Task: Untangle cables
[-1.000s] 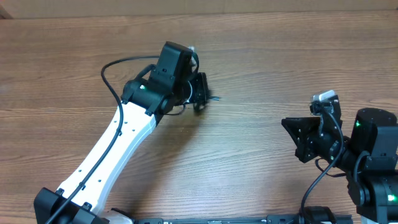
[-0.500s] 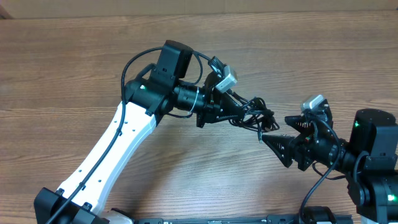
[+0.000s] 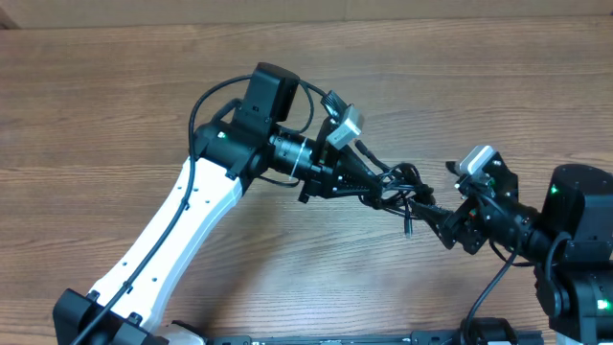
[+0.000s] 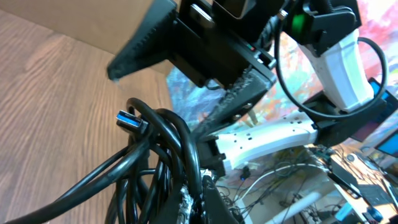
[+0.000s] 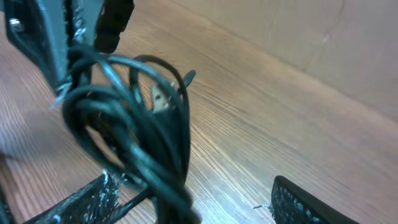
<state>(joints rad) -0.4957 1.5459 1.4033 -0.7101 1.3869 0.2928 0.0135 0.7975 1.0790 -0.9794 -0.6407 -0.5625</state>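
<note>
Black cables (image 3: 395,187), one knotted clump, are hanging over the wood table (image 3: 115,105) between our two arms. Our left gripper (image 3: 372,186) is clamping the clump tight. Our right gripper (image 3: 433,215) is gaping wide, straddling it. We can't count separate cords.

Looks like a robotics lab, white robot arm (image 3: 182,220) and black robot arm (image 3: 575,230) at a wood-grain table (image 3: 96,86), beyond the jaws of the left gripper (image 3: 375,192) a white robot-arm link (image 4: 267,140), loose wires (image 4: 280,186) below it, colourful sheet (image 4: 385,31) behind.
</note>
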